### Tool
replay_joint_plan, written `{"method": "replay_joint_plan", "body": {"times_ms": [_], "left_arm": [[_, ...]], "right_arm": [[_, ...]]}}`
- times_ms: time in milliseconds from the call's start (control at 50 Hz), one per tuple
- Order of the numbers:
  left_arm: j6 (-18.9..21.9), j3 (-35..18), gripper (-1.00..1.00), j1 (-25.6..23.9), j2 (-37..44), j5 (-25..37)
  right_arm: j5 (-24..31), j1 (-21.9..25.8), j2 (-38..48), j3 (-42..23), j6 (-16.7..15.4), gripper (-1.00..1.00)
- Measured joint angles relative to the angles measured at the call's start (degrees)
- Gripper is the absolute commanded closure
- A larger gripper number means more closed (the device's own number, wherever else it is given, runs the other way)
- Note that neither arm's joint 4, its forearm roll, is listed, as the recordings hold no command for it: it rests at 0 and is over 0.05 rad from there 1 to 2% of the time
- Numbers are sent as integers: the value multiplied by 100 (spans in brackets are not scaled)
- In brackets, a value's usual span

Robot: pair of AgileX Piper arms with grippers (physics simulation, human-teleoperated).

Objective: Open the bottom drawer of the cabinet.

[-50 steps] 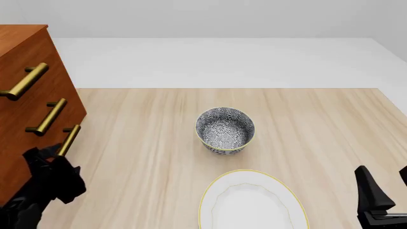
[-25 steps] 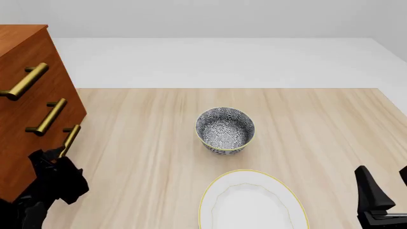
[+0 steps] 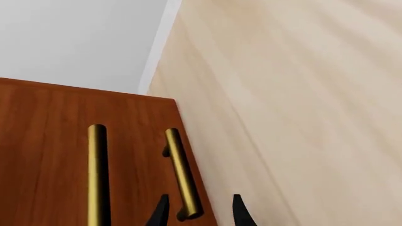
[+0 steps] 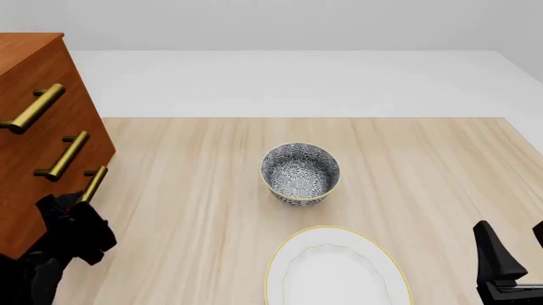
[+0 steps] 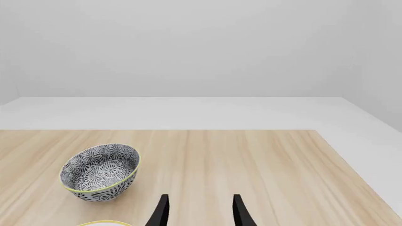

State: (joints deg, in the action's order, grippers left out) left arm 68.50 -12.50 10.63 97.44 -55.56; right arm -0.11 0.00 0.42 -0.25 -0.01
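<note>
The reddish-brown cabinet stands at the table's left edge, its three brass bar handles facing right. The bottom drawer is the lowest front, and its handle runs just above the tabletop. My left gripper is at the near end of that handle. In the left wrist view the bottom drawer has its handle ending between the spread fingers of the open left gripper. My right gripper rests open at the near right, holding nothing, and its fingertips show in its own view.
A patterned black-and-white bowl sits mid-table, also in the right wrist view. A white plate with a yellow rim lies at the near edge. The middle drawer's handle runs parallel beside the bottom one.
My left gripper has shifted only slightly beside the bottom handle's near end, and the arm behind it sits a bit higher in the picture. The right arm, bowl and plate have not moved.
</note>
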Motion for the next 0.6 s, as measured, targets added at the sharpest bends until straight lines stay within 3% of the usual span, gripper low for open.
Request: {"method": "replay_joint_plan", "body": {"times_ms": [600], "left_arm": [[23,-245,-100,225,307,93]], "right_arm": [[0,0,0,0,0,-100]]}}
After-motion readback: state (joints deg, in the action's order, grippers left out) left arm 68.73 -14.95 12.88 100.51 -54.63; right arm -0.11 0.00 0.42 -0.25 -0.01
